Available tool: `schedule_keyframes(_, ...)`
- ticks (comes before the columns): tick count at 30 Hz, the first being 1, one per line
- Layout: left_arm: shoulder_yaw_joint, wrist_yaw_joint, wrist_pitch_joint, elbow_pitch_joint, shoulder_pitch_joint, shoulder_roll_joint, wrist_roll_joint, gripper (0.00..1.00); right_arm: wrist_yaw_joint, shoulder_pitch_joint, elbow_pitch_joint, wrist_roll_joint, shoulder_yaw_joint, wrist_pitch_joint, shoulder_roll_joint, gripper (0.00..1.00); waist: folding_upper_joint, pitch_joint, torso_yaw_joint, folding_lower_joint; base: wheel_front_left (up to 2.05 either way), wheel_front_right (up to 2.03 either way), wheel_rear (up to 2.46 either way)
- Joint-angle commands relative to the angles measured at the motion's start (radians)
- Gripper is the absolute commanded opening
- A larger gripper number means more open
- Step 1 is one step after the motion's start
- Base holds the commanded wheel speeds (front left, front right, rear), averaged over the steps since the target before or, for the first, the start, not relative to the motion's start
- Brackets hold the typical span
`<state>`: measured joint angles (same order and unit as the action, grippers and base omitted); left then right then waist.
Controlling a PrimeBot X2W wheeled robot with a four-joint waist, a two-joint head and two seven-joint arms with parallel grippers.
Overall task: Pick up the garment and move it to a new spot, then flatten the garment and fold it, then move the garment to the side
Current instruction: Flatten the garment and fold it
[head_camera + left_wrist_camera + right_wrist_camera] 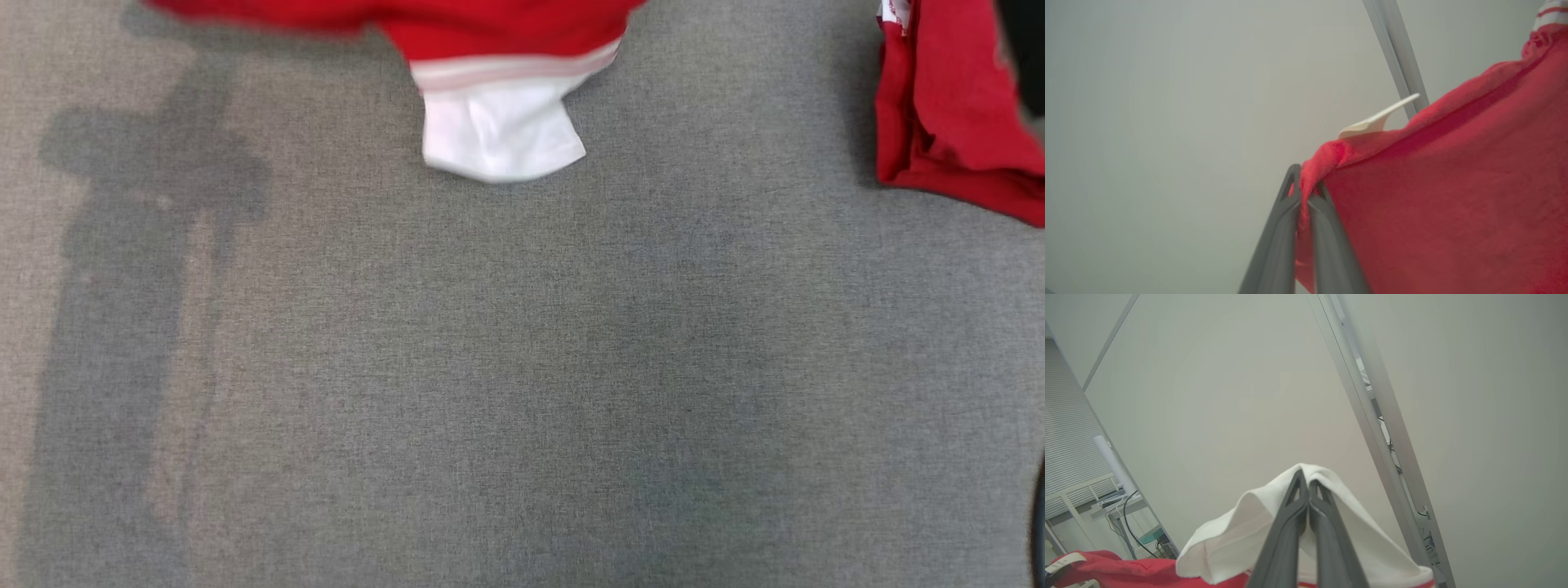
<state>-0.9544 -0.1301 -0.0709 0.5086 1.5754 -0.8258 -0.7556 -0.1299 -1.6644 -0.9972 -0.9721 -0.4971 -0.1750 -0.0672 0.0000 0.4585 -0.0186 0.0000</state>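
The garment (498, 122) is red with a white end and pale stripes. In the head view it hangs into the top edge, lifted above the grey table (522, 367). In the left wrist view my left gripper (1303, 192) is shut on a bunched red edge of the garment (1453, 204), which spreads out to the right. A white tag (1376, 118) sticks out just beyond that edge. My right gripper (1306, 486) is shut on the white part of the garment (1237, 535), which drapes over both fingers, with red cloth below at the left.
A second heap of red cloth (955, 106) lies at the table's upper right edge; whether it belongs to the held garment I cannot tell. Arm shadows fall on the table's left side. A grey metal post (1372, 416) stands against the pale wall behind.
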Motion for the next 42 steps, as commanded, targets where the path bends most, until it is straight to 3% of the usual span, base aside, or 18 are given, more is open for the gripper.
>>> schedule_keyframes(1, -0.021, -0.001, -0.012, 0.031, 0.063, 0.001, -0.008, 0.0, -0.001, -0.058, -0.04, 0.022, -0.006, -0.028, 0.004, 0.0, 0.0, 0.008, -0.001, 0.0, 0.0, 0.0, 0.0)
schedule_keyframes(8, -0.06, -0.001, -0.088, 0.156, 0.23, 0.047, -0.003, 0.0, -0.001, -0.255, -0.196, 0.133, -0.005, -0.09, 0.012, 0.0, 0.0, 0.035, 0.017, 0.0, 0.0, 0.0, 0.0)
schedule_keyframes(11, -0.042, -0.001, -0.145, 0.219, 0.277, 0.095, -0.01, 0.0, -0.001, -0.318, -0.176, 0.222, 0.041, -0.093, -0.011, 0.0, 0.0, 0.062, 0.033, 0.0, 0.0, 0.0, 0.0)
schedule_keyframes(14, -0.051, -0.001, -0.164, 0.237, 0.267, 0.124, -0.038, 0.0, -0.001, -0.287, -0.153, 0.279, 0.077, -0.092, -0.005, 0.0, 0.0, 0.085, 0.039, 0.0, 0.0, 0.0, 0.0)
schedule_keyframes(22, -0.105, -0.001, -0.19, 0.215, 0.182, 0.12, -0.073, 0.0, -0.001, -0.187, -0.099, 0.304, 0.082, -0.092, 0.01, 0.0, 0.0, 0.125, 0.036, 0.0, 0.0, 0.0, 0.0)
schedule_keyframes(28, -0.048, -0.001, -0.193, 0.096, 0.025, 0.079, -0.076, 0.0, -0.001, -0.012, -0.009, 0.203, 0.021, -0.091, 0.0, 0.0, 0.0, 0.098, 0.03, 0.0, 0.0, 0.0, 0.0)
schedule_keyframes(34, 0.043, 0.0, -0.193, -0.034, -0.245, 0.025, -0.036, 0.0, -0.001, 0.253, 0.138, 0.049, -0.054, -0.085, -0.083, 0.0, 0.0, 0.002, 0.019, 0.0, 0.0, 0.0, 0.0)
schedule_keyframes(42, 0.17, 0.054, -0.194, -0.164, -0.642, 0.028, 0.038, 0.0, -0.001, 0.584, 0.322, -0.122, -0.148, -0.078, -0.195, 0.0, 0.0, -0.113, 0.007, 0.0, 0.0, 0.0, 0.0)
